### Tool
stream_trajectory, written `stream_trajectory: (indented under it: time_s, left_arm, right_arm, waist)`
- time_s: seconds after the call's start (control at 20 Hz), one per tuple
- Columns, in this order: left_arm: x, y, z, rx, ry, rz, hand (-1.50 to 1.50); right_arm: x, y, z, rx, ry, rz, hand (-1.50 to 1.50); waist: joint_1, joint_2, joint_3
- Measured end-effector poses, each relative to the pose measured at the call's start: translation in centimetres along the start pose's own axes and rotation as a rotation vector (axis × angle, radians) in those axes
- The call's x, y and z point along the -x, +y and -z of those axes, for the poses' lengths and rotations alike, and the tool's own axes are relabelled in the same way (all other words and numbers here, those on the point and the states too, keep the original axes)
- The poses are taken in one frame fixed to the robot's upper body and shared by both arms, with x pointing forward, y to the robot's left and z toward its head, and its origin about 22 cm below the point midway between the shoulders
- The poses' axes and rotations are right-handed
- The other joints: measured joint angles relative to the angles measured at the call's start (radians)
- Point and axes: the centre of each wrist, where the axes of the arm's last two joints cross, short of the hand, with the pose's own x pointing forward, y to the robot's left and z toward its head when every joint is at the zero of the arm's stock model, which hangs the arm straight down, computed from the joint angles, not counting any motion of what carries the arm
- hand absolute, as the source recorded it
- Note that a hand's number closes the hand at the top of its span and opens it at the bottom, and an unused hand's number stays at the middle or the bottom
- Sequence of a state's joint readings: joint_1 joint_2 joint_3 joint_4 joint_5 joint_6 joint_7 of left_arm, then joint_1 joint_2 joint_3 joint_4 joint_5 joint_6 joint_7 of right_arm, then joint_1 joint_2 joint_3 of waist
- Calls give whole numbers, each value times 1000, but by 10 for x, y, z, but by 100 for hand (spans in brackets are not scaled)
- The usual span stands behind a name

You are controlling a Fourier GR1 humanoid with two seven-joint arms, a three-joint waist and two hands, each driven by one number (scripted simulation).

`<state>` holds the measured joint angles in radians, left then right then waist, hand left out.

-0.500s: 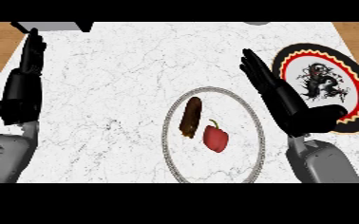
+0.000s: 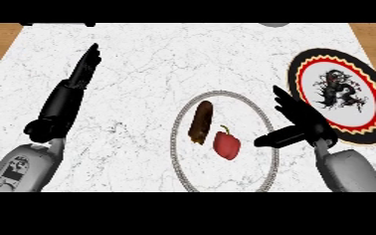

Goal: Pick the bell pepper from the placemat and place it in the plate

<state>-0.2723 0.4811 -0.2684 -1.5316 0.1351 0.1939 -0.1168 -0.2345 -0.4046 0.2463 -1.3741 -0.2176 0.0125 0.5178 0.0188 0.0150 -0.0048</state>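
Red bell pepper (image 2: 227, 145) lying on the placemat (image 2: 178, 144), a white oval with a thin grey beaded rim, near the centre of the marbled counter (image 2: 169, 64). Just left of the pepper, almost touching it, a dark brown elongated item (image 2: 200, 122), also within the rim. Well to the right, partly cut by the view's edge, the plate (image 2: 300, 74): round, black with a red and yellow zigzag border and a white middle bearing a dark figure. Nothing resting on the plate.

Right hand (image 2: 303, 124) between plate and placemat, over the placemat's right rim, fingers straight and spread toward the far side, thumb pointing left at the pepper without touching it; open, holding nothing. Left hand (image 2: 73, 92) at the left of the counter, well apart from the placemat, fingers straight and pointing to the far side; open as well, empty.
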Motion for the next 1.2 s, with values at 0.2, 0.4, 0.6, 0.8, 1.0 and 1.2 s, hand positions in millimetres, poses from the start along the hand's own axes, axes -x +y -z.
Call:
stream_trajectory:
  time_s: [0.2, 0.4, 0.6, 0.8, 1.0, 1.2]
  left_arm:
    - [-3, -8, 0, 94, 4, -47, 0]
    - [-4, -5, -2, 132, 16, -80, 0]
    - [-1, -4, -6, 134, 24, -82, 0]
    - [-3, 2, -9, 144, 25, -87, 0]
    - [-8, 3, -8, 138, 28, -86, 0]
    - [-8, 6, -10, 138, 26, -90, 0]
  right_arm:
    - [-27, -3, 5, 51, 135, -321, -150]
    - [-71, 24, 19, 78, 226, -493, -150]
    - [-109, 53, 26, 75, 288, -578, -150]
    - [-136, 71, 33, 14, 331, -530, -150]
    - [-145, 77, 40, -76, 399, -472, -150]
    - [-156, 69, 48, -130, 459, -436, -150]
  waist:
    - [22, -7, -1]
    - [23, -10, 1]
    - [11, -13, 3]
    - [6, -15, 3]
    - [0, -16, 3]
    - [1, -16, 3]
